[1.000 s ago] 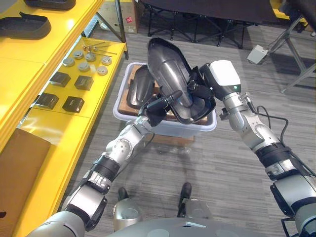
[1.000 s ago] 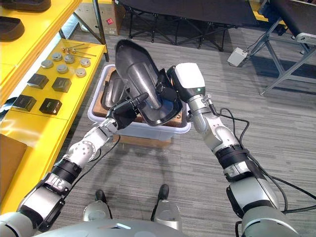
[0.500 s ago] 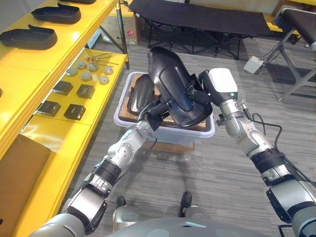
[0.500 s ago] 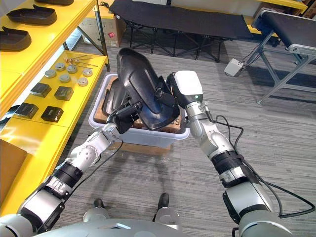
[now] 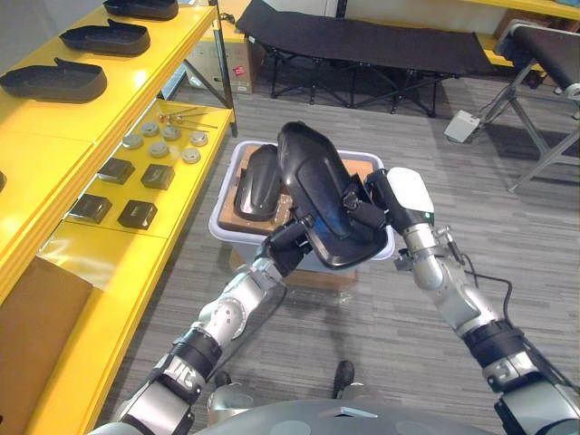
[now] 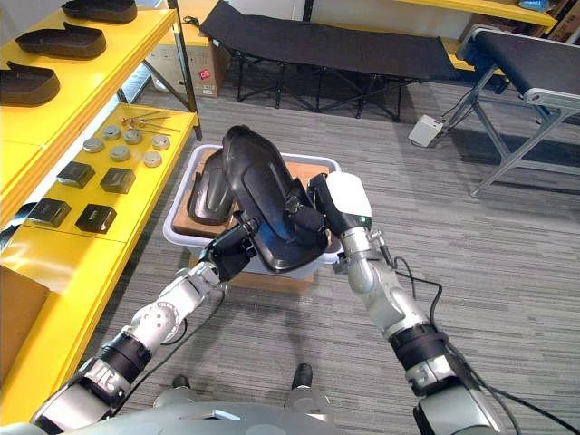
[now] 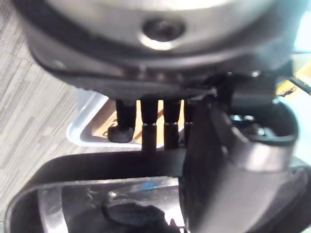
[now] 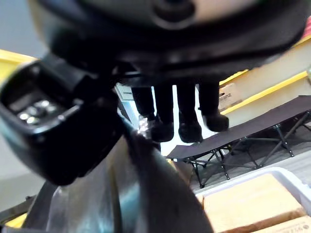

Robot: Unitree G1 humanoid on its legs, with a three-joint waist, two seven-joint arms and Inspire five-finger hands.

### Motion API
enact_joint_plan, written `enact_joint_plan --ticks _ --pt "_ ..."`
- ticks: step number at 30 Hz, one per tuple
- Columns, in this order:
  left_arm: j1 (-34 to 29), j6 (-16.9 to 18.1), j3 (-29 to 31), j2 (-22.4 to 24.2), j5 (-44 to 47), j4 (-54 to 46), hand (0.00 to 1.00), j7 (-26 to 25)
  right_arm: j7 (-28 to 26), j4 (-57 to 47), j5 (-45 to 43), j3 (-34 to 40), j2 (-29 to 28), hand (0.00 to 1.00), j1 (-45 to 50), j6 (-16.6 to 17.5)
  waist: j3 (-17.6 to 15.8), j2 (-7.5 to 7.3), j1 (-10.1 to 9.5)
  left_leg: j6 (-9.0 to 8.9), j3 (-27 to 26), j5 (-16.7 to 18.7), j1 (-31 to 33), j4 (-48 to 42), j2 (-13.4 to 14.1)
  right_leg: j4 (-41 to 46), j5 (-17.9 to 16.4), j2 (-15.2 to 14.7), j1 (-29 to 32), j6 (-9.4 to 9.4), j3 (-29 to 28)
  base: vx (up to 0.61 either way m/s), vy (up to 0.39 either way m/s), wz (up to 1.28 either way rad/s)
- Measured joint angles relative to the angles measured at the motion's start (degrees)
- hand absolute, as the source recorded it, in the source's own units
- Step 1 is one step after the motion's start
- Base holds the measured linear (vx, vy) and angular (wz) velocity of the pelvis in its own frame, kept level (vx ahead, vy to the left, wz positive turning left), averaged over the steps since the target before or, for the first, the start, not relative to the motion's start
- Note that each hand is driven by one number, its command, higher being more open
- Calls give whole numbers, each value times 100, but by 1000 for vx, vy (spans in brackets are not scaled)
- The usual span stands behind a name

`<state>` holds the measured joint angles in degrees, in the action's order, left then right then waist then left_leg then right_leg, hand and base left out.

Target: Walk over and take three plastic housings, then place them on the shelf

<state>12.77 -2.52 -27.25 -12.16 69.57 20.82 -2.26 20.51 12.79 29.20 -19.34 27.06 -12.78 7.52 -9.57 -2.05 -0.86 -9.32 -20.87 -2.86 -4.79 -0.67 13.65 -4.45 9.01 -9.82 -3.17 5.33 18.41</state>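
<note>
While I'm holding it up, hands: left hand (image 5: 290, 243) and right hand (image 5: 372, 205) are both pinching the housing (image 5: 317, 181), long axis pointing away.
shelf (image 5: 82, 118): sitting off left, nearer my left hand.

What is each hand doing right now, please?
Left hand: shut on the black plastic housing.
Right hand: shut on the same housing, from its other side.

Bin (image 5: 222, 225): the lifted housing (image 5: 322, 195) hides its right half from you.
Second housing (image 5: 256, 181), inside bin: right edge covered.
Discs (image 5: 159, 149), left of bin: too small to tell.
</note>
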Motion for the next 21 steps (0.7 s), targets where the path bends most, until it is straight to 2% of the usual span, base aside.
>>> enact_joint_plan --ticks 3,7,10,14,16,21 --pt "-185 528 21 135 -333 -17 0 -93 150 -239 -689 62 -375 100 288 1 26 31 -8 1 -1 -21 -29 60 -8 -2 -1 0 -5 0 2 0 0 0" --pt "-417 855 703 324 -1693 -660 0 -848 170 -1087 -1257 -161 -781 100 894 94 156 52 14 -4 -34 -101 -83 201 -22 -1 -5 12 19 -3 21 0 0 0" --pt "-434 907 1013 431 -2486 -1161 0 -1175 86 -1307 -1312 -451 -903 100 1118 134 229 56 10 -1 -36 -109 -86 202 -24 -1 -5 8 19 -2 22 0 0 0" --pt "-661 969 1161 534 -3891 -1620 0 -1645 93 -1583 -1805 -324 -1140 100 1438 133 375 112 -27 11 -75 -150 -171 324 -70 -2 -11 -15 6 10 7 1 8 -2" --pt "-936 971 1290 567 -4594 -1661 0 -2005 172 -1822 -2106 37 -1160 100 1721 133 462 155 57 19 -79 -181 -189 397 -98 -2 -22 -33 19 29 7 0 0 0" --pt "-1535 969 1810 583 -5462 -1654 0 -2717 341 -1985 -2993 1053 -1262 100 2356 133 474 167 180 17 -201 -182 -266 448 -94 -3 -37 -13 59 49 -94 7 4 -11"
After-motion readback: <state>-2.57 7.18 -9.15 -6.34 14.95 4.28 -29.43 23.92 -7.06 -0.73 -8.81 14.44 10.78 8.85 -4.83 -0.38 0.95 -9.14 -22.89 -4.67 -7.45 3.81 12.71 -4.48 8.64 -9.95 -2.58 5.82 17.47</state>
